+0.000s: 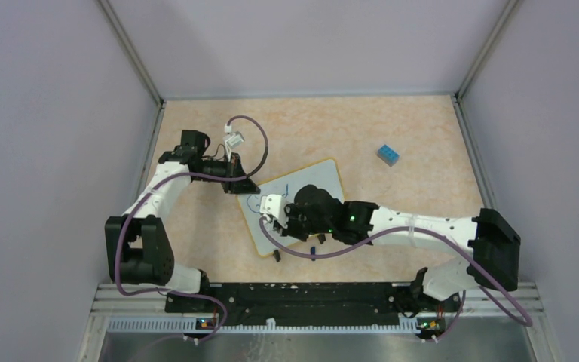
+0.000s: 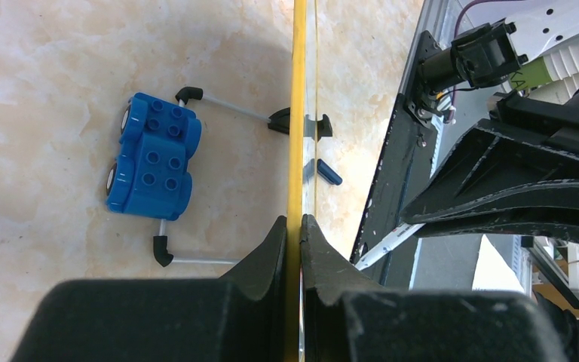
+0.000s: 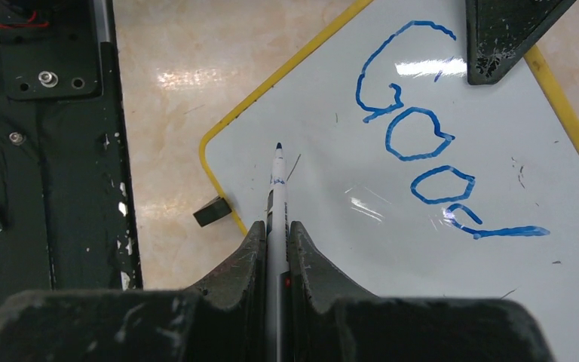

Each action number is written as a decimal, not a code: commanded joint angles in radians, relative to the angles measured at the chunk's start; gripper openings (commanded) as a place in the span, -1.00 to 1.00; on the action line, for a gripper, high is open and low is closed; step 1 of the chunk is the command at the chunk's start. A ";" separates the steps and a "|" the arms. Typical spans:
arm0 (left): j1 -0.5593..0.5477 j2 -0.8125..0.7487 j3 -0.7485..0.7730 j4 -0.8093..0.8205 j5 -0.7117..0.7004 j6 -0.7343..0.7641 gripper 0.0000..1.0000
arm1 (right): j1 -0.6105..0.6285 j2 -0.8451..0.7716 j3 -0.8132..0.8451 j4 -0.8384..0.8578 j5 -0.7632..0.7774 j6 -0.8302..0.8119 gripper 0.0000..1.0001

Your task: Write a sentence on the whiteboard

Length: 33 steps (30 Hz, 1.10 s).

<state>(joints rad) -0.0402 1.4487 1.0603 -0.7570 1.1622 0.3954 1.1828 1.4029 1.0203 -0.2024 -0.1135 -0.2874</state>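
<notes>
The whiteboard (image 1: 318,179) lies tilted mid-table; in the right wrist view (image 3: 347,256) its yellow rim frames a white face. The sentence (image 3: 416,139) is blue lettering reading "Good" with a trailing stroke; no second word shows. My left gripper (image 1: 243,185) is shut on the board's far-left edge, and the left wrist view shows the jaws (image 2: 295,223) pinching the yellow rim (image 2: 299,90) edge-on. My right gripper (image 1: 273,213) is shut on a white marker (image 3: 277,192); its blue tip points at blank board below the lettering. Whether the tip touches is unclear.
A small blue block (image 1: 389,154) sits on the table at the back right, also in the left wrist view (image 2: 151,154). A black clip foot (image 3: 212,213) sticks out at the board's near corner. A small blue cap-like piece (image 2: 329,173) lies by the board. Grey walls enclose the table.
</notes>
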 commanded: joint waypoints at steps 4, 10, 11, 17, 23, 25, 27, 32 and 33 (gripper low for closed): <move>0.003 0.007 0.013 0.021 -0.056 0.002 -1.00 | 0.025 0.044 0.012 0.072 0.072 -0.013 -1.00; 0.003 0.004 0.010 0.021 -0.059 0.005 -1.00 | 0.033 0.066 0.029 0.076 0.055 -0.011 -1.00; 0.003 0.004 0.010 0.021 -0.058 0.005 -1.00 | 0.036 0.071 0.031 0.079 0.054 -0.010 -1.00; 0.003 0.006 0.010 0.019 -0.056 0.009 -1.00 | 0.044 0.093 0.047 0.071 0.054 -0.010 -1.00; 0.003 0.004 0.009 0.021 -0.058 0.010 -1.00 | 0.044 0.108 0.049 0.068 0.052 -0.009 -1.00; 0.003 0.007 0.010 0.021 -0.059 0.011 -1.00 | 0.045 0.110 0.049 0.068 0.052 -0.009 -1.00; 0.003 0.006 0.010 0.020 -0.059 0.011 -1.00 | 0.045 0.113 0.047 0.069 0.054 -0.010 -1.00; 0.003 0.004 0.007 0.020 -0.060 0.013 -1.00 | 0.045 0.119 0.042 0.069 0.062 -0.015 -1.00; 0.003 0.004 0.007 0.021 -0.061 0.012 -1.00 | 0.045 0.120 0.042 0.068 0.063 -0.016 -1.00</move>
<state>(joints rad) -0.0402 1.4487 1.0603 -0.7555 1.1625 0.3950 1.2148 1.5154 1.0214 -0.1638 -0.0612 -0.2939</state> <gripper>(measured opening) 0.114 0.100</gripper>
